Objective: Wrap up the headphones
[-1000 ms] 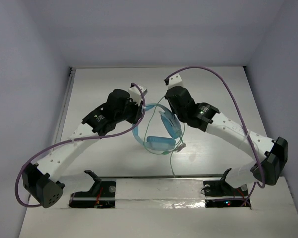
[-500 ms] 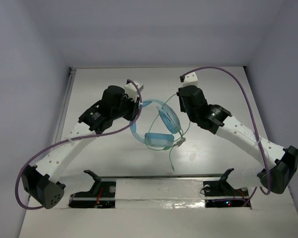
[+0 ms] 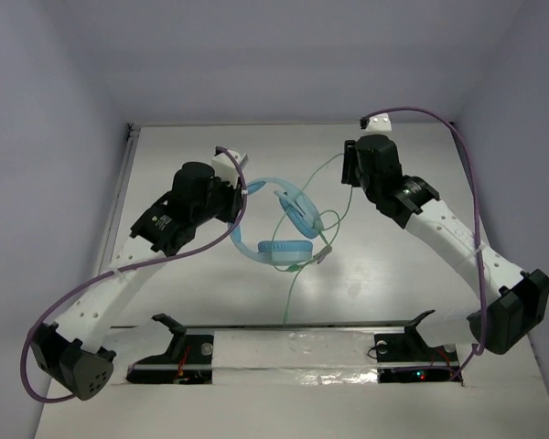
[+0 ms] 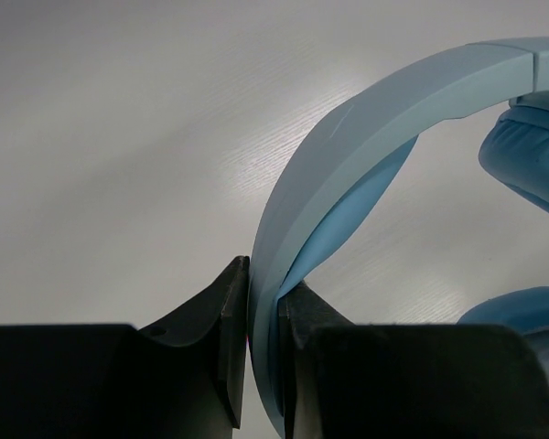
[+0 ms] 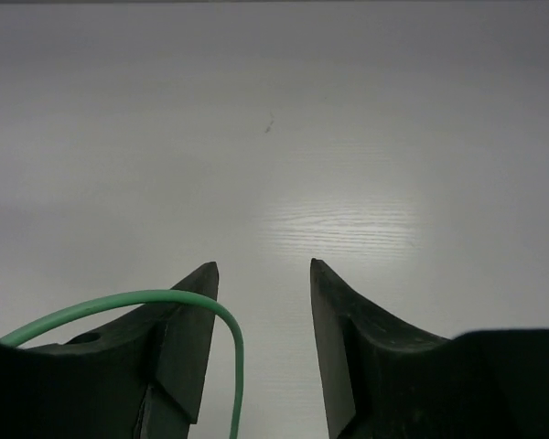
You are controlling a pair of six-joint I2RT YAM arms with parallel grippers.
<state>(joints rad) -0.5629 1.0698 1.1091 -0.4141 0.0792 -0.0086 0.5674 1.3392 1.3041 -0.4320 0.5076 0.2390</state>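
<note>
Where the left gripper (image 4: 263, 283) bites: band (image 4: 366, 119) of the headphones (image 3: 286, 249), pinched tight.
Right gripper (image 5: 261, 347): jaws apart, pale-green cable (image 5: 128, 298) looped over one finger (image 5: 178, 347).

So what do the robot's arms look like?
The left arm and right arm are white with rows of small holes and chunky black joints. A thick purple cable loops beside each. The left claw and right claw have black wedge-shaped fingers.

The light blue headphones (image 3: 284, 249) hang above mid-desk (image 3: 375, 293), thin band arching toward the left edge, padded earcups close together. Their pale-green cable (image 3: 291, 291) trails toward the near edge.
</note>
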